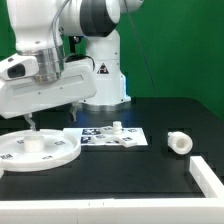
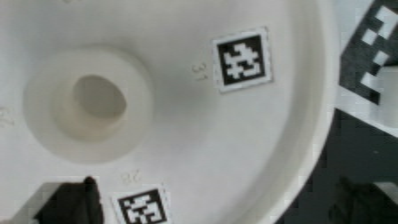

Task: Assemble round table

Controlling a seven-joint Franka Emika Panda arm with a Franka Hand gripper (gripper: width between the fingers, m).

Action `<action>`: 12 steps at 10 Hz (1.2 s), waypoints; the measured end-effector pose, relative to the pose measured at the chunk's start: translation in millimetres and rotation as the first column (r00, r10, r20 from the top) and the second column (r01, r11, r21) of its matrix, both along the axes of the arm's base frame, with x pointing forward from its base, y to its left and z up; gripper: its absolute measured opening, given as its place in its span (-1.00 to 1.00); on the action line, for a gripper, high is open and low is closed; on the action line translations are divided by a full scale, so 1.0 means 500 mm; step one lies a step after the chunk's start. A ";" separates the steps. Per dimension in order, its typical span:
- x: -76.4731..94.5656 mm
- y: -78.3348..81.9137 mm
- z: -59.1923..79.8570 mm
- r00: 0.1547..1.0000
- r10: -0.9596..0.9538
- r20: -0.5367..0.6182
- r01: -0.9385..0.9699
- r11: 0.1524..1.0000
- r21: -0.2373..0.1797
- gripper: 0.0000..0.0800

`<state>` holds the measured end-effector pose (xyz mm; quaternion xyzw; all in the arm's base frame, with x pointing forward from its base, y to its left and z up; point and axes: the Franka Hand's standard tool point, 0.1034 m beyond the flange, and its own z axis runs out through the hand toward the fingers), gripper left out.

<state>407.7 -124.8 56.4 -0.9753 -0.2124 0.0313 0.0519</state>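
Observation:
The large rimmed round disc (image 1: 40, 150) lies flat on the black table at the exterior view's lower left. It fills the wrist view (image 2: 160, 130), showing its central socket (image 2: 98, 100) and two square tags. My gripper (image 1: 32, 126) hangs just above the disc's edge and is open and empty. In the wrist view the gripper (image 2: 214, 205) has one finger (image 2: 71, 200) over the disc and the other past the rim, over the table. The short cylindrical post (image 1: 178, 143) lies on its side to the exterior view's right. A small white part (image 1: 117, 128), perhaps the foot, stands on the marker board.
The marker board (image 1: 108, 137) lies flat in the middle of the table, just right of the disc, and its corner shows in the wrist view (image 2: 374, 60). A plain white block (image 1: 208, 178) sits at the exterior view's lower right. The arm's white base (image 1: 100, 80) stands behind.

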 end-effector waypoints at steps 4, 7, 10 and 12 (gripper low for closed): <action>0.020 -0.057 -0.015 0.999 0.032 0.043 -0.030 0.998 -0.047 0.62; 0.000 -0.095 -0.052 0.997 0.063 0.046 -0.060 0.996 -0.070 0.62; -0.015 -0.088 -0.070 0.997 0.067 0.024 -0.065 0.996 -0.062 0.62; -0.017 -0.100 -0.084 0.998 0.063 0.014 -0.062 0.996 -0.063 0.62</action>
